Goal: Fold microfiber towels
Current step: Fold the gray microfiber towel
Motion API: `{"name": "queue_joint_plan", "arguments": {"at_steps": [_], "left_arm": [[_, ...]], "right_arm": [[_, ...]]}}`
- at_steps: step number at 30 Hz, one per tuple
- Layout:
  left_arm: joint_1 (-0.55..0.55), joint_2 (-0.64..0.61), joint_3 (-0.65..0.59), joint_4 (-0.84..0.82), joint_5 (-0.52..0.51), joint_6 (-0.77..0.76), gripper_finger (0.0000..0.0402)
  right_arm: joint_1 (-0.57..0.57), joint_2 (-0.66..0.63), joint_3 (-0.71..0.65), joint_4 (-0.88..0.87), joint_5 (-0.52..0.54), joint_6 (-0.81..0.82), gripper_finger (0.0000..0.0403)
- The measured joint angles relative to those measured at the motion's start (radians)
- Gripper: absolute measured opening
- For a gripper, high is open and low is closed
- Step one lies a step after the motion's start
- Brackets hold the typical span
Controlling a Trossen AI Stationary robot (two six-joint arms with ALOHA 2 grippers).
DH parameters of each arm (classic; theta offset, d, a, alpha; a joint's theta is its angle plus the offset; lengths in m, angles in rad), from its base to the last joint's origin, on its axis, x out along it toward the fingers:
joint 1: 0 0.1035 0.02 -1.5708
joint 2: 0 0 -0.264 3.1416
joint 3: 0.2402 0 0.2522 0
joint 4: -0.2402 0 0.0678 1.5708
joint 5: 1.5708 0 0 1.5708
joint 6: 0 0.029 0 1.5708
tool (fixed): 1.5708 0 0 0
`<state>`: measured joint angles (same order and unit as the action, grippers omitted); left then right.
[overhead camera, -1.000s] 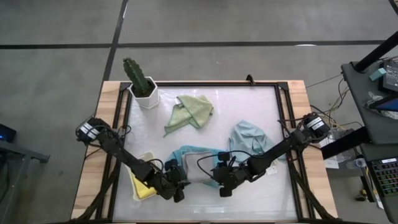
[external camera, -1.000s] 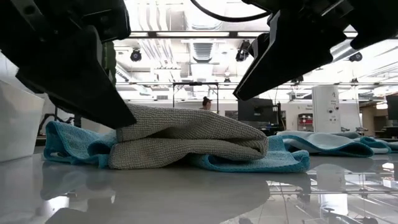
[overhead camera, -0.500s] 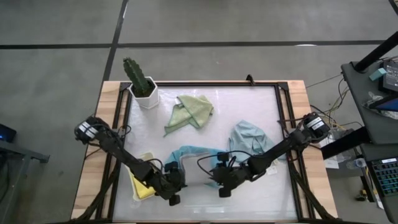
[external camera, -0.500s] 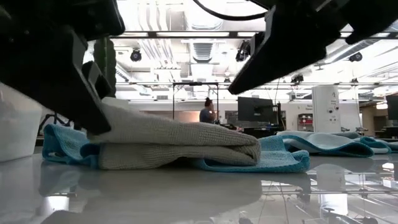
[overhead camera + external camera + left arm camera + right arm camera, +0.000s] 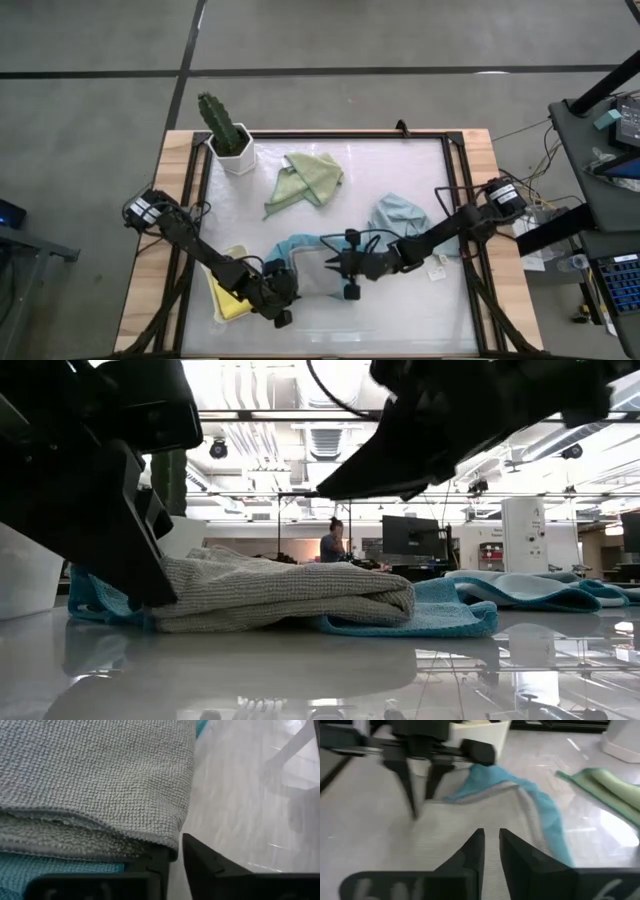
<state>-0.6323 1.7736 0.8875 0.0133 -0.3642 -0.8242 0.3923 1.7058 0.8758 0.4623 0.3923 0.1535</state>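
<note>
Since the earlier frame the right arm has swung from the lower centre of the high view up and to the left, and the folded grey microfiber towel [image 5: 312, 278] has settled flatter in the low view. Right gripper [image 5: 491, 832]: fingers drawn nearly together with only a thin slit between them, holding nothing, poised just above the grey towel's top face. Left gripper [image 5: 177, 842]: down at the lower-left corner of the same towel, fingers likewise close with a narrow slit; the towel's hemmed corner lies against one finger, and whether it is pinched cannot be told. Grey towel: lower centre of the high view, folded double, resting on a teal microfiber towel [image 5: 300, 243], which pokes out at its upper edge and, in the low view, on both sides. Pale blue crumpled microfiber towel [image 5: 395, 215]: right of centre, beside the right arm. Sage green loosely folded microfiber towel [image 5: 310, 175]: upper centre, well apart from the others. Yellow microfiber towel [image 5: 232, 300]: lower left, in a white rectangular tray [image 5: 214, 312], partly hidden by the left arm. Green cactus in a white pot [image 5: 233, 150]: upper left corner of the glossy white table [image 5: 400, 310]. Person [image 5: 330, 546]: far in the room behind, centre of the low view.
</note>
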Motion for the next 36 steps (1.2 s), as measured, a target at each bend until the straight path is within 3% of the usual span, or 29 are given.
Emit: {"name": "queue_joint_plan", "arguments": {"at_steps": [3,9,19,31,36], "left_arm": [[0.000,-0.005,0.000,0.001,0.018,-0.006,0.0078],[0.004,-0.040,0.003,-0.026,0.163,0.002,0.0127],[0.005,-0.141,0.002,-0.091,0.188,0.024,0.0129],[0.005,-0.117,-0.007,-0.141,0.174,-0.015,0.0129],[0.005,-0.137,0.024,-0.129,0.110,0.079,0.0129]], "right_arm": [[-0.024,0.000,-0.005,0.009,0.000,-0.016,0.0031],[-0.053,0.000,-0.028,0.059,0.000,-0.037,0.0015],[-0.065,0.151,-0.015,0.278,0.000,-0.061,0.0009],[-0.128,0.251,0.028,0.246,0.002,-0.032,0.0009],[-0.138,0.256,0.028,0.225,0.002,-0.021,0.0009]]}}
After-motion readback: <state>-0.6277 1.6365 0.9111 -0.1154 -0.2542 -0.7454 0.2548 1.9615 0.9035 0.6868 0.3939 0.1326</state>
